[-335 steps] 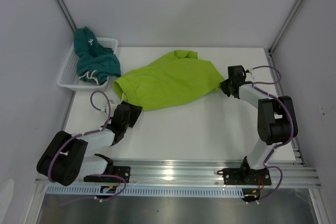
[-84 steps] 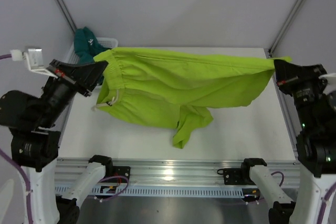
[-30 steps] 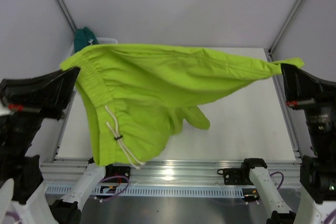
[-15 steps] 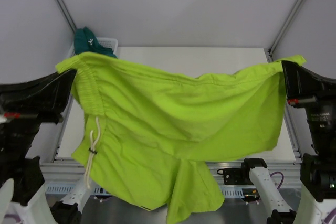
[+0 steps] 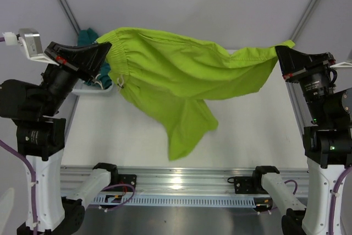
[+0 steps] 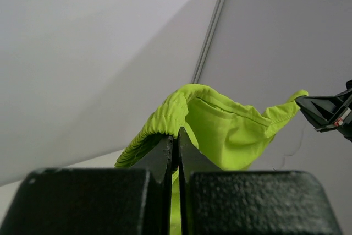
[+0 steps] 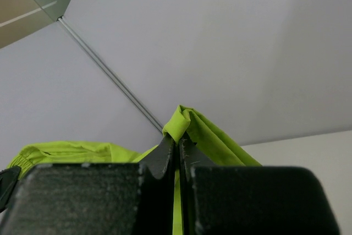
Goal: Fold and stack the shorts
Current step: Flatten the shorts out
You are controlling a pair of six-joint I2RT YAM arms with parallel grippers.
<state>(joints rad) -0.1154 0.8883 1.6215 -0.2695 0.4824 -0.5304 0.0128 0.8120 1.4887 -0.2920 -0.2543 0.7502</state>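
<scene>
The lime green shorts (image 5: 181, 81) hang stretched in the air between both raised arms, one leg drooping toward the table. My left gripper (image 5: 104, 50) is shut on the elastic waistband (image 6: 165, 116) at the left end. My right gripper (image 5: 279, 52) is shut on the opposite corner of the fabric (image 7: 184, 118). A white drawstring (image 5: 119, 83) dangles under the waistband. The dark teal shorts (image 5: 88, 37) lie in the basket at the back left, mostly hidden behind the left arm and the green cloth.
A white mesh basket (image 5: 91, 89) sits at the table's back left corner under my left gripper. The white table top (image 5: 247, 130) lies below the hanging cloth. Grey walls with metal frame posts (image 5: 66, 4) close in on both sides.
Both arms have swung the lime green shorts away from the camera toward the back of the table. The cloth that hung low over the front rail now hangs over the table's middle.
</scene>
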